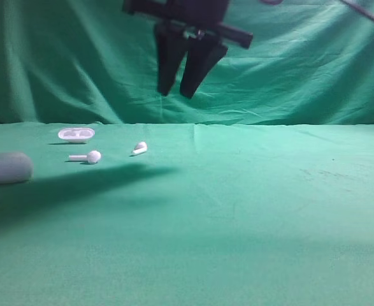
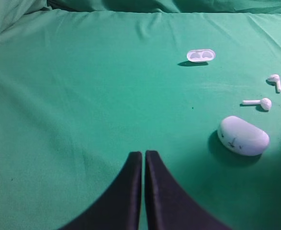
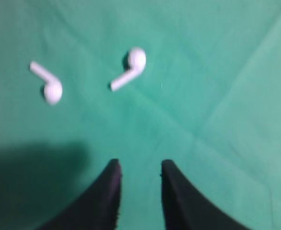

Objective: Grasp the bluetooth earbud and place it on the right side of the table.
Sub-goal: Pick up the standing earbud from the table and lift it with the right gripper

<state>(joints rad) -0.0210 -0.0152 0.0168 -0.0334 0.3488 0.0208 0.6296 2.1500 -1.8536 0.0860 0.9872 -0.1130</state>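
Lighting's pretty even and soft, kinda dim. A big dark shadow falls across the table [image 1: 250,210] on its left. Right wrist view is blurry, the others slightly soft.

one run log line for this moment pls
right gripper open, high above bluetooth earbud | left gripper shut | earbud untouched on table

Green Cloth All Around

A green draped backdrop [image 1: 301,70] hangs behind the scene, falling in soft diagonal folds and meeting the flat surface along a straight horizontal crease. A dark band of shadow lies along the foot of the backdrop at its left end. Light is even and diffuse on the backdrop, brighter toward its right half. In front of the backdrop, on the left, broad soft shadows darken the green cloth.
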